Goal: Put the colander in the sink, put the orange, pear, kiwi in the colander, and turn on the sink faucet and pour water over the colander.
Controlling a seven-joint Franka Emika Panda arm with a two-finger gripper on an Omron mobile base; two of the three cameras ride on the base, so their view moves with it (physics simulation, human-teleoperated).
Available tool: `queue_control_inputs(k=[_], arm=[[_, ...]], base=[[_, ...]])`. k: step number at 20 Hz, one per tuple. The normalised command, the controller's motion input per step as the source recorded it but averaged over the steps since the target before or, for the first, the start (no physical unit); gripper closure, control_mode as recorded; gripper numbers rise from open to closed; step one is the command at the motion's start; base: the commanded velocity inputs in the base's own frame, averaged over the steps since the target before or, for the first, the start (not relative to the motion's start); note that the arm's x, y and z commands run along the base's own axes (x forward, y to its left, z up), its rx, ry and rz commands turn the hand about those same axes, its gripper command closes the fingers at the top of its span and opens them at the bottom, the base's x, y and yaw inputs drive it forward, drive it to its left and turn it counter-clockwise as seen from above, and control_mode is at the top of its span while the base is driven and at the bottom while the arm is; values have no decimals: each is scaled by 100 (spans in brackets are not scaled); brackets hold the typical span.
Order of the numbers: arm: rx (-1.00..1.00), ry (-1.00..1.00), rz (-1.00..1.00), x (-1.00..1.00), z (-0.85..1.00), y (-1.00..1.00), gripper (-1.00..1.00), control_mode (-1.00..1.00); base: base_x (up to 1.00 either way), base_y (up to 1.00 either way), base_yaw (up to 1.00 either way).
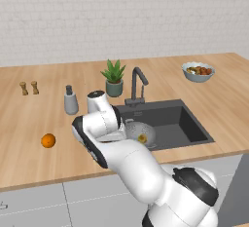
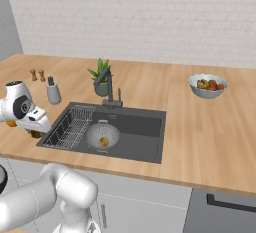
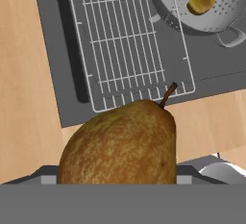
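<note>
Colander [image 1: 138, 132] sits in sink [image 1: 185, 123], one yellowish fruit inside (kiwi? unclear). Gripper [image 2: 36, 128] looks clamped on pear [image 3: 120, 143], above the counter [image 1: 29, 123] by the sink's left edge. Orange [image 1: 48, 141] waits near the counter's front edge. Faucet [image 1: 137, 82] dry.

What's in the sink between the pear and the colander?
In the hand view, the wire rack lies between the pear and the colander, down in the sink.
</note>
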Motion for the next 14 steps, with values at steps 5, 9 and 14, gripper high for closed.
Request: queue_control_inputs(k=[5, 9, 14], arm=[[9, 0, 17, 3, 12, -100, 100, -100], [12, 0, 18, 10, 7, -100, 100, -100], [15, -2, 21, 19, 2, -100, 100, -100]], base=[[0, 0, 0], [0, 0, 0], [0, 0, 0]])
